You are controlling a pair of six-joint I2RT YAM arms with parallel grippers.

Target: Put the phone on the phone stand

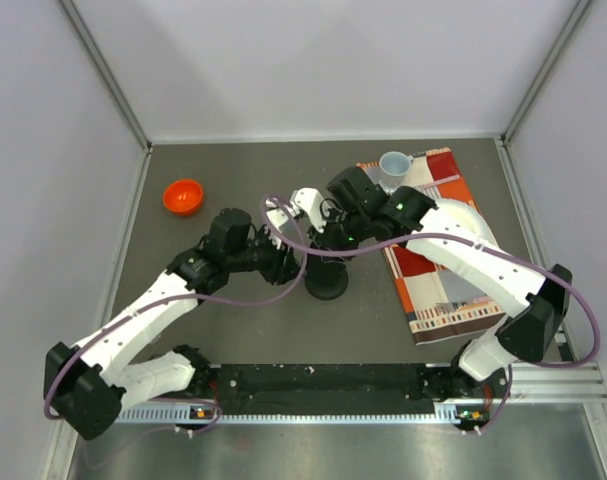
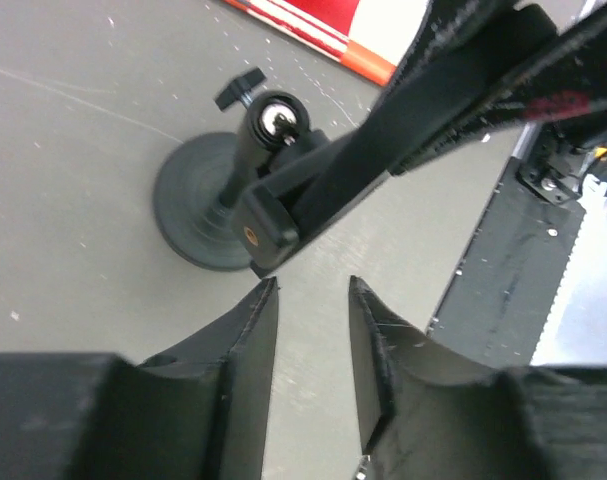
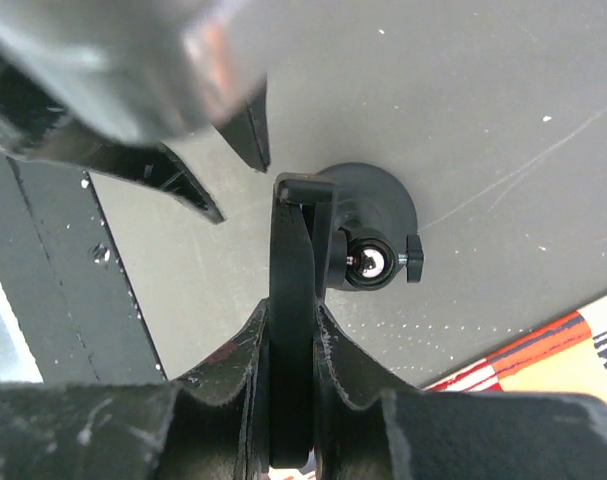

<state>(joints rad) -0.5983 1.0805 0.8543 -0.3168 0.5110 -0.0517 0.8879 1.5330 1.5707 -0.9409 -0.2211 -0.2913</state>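
The phone stand's round base (image 1: 326,285) stands at mid table. In the left wrist view its base (image 2: 198,215) and ball joint (image 2: 280,120) show, with the phone (image 2: 383,150) slanting up to the right from the cradle (image 2: 268,225). My right gripper (image 1: 340,237) is shut on the phone (image 3: 293,290), held edge-on, its far end at the cradle lip (image 3: 305,188) above the stand (image 3: 373,262). The right gripper (image 3: 293,320) fingers press both faces. My left gripper (image 1: 288,262) is open and empty (image 2: 313,300), just beside the stand.
An orange bowl (image 1: 183,196) sits at the far left. A red, orange and white cloth (image 1: 443,250) lies on the right with a pale blue cup (image 1: 394,163) at its far end. A black rail (image 1: 323,380) runs along the near edge.
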